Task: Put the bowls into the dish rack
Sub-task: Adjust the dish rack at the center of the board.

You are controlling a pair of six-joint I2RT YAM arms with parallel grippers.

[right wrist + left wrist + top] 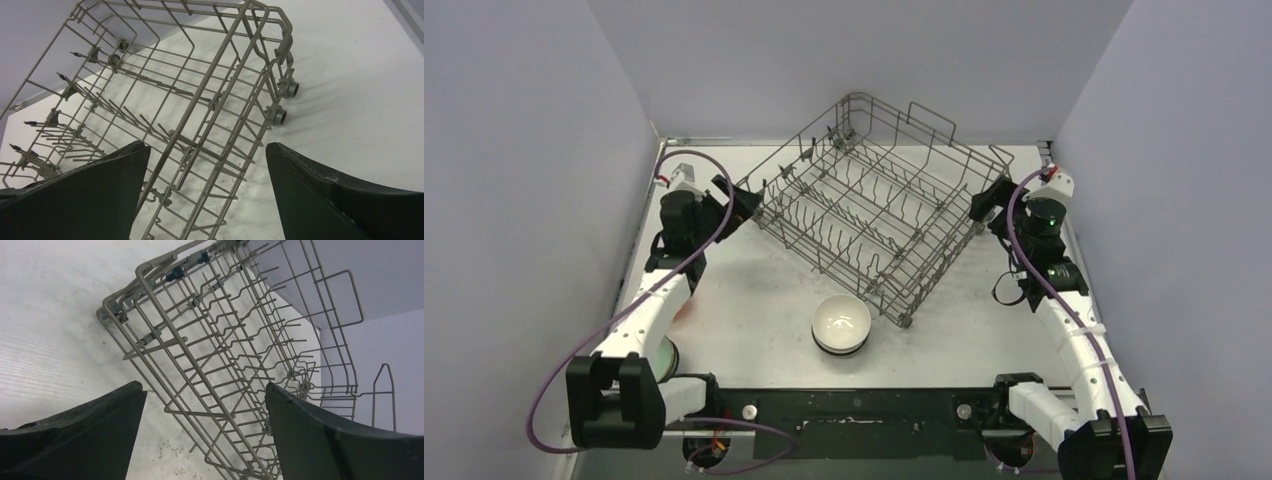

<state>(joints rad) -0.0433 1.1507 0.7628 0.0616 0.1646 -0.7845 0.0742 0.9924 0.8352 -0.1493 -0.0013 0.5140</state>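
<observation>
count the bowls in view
2 for sure: a white bowl in front of the dish rack, and a pale bowl mostly hidden under the left arm. Dark rims beneath the white one suggest more stacked there.

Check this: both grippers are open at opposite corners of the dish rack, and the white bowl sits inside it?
No: the top external view shows the white bowl outside, in front of the dish rack. The left gripper and right gripper are open at its corners, as stated.
</observation>
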